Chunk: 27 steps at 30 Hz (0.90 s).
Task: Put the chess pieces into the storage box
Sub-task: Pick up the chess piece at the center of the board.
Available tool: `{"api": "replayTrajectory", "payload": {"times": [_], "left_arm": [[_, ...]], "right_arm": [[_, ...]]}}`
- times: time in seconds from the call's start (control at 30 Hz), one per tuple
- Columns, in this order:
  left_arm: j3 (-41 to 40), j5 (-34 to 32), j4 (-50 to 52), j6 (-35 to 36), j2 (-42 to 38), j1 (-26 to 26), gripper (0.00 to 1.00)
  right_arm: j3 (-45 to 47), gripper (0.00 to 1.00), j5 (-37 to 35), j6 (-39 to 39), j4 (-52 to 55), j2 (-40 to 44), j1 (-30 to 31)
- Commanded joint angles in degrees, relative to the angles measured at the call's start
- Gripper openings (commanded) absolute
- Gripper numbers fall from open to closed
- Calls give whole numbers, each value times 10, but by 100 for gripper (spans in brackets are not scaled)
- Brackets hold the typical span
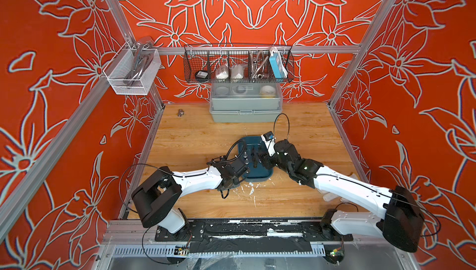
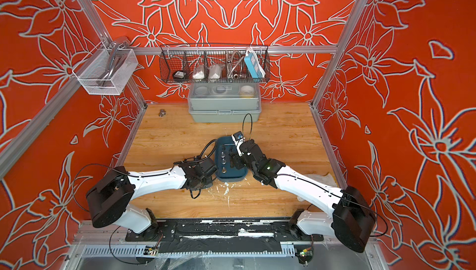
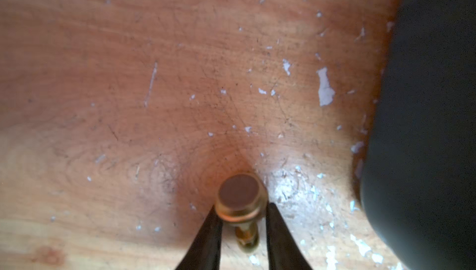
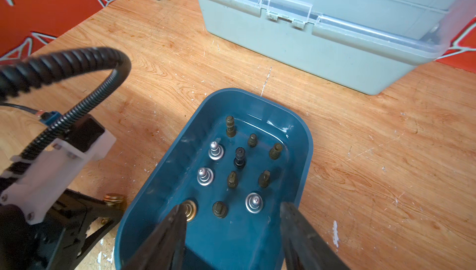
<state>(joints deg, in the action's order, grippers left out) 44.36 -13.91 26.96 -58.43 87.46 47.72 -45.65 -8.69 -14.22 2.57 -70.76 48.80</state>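
Left gripper (image 3: 241,210) pinches the small gold pawn (image 3: 240,194), stem along its fingers (image 3: 206,237); I see the shallow teal plastic box (image 4: 164,163) just to its right.

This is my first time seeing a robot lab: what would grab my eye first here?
The blazing red flower-patterned walls surround the wooden table. At its middle, two white arms meet at a teal storage box where small chess pieces stand; the left claw flanks a gold piece just outside it.
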Motion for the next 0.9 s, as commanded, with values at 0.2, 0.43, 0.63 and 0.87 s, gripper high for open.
{"api": "replayTrajectory", "payload": {"times": [0.2,0.43,0.63,0.87], "left_arm": [[-4,-23,37,4,-31,2,19],[-5,-29,55,16,-52,2,19],[-5,-23,55,26,-57,1,19],[-21,1,49,8,-44,2,27]], "right_arm": [[11,62,3,6,-13,13,2],[10,62,3,5,-13,10,2],[12,62,3,6,-16,11,2],[13,62,4,5,-18,8,2]]}}
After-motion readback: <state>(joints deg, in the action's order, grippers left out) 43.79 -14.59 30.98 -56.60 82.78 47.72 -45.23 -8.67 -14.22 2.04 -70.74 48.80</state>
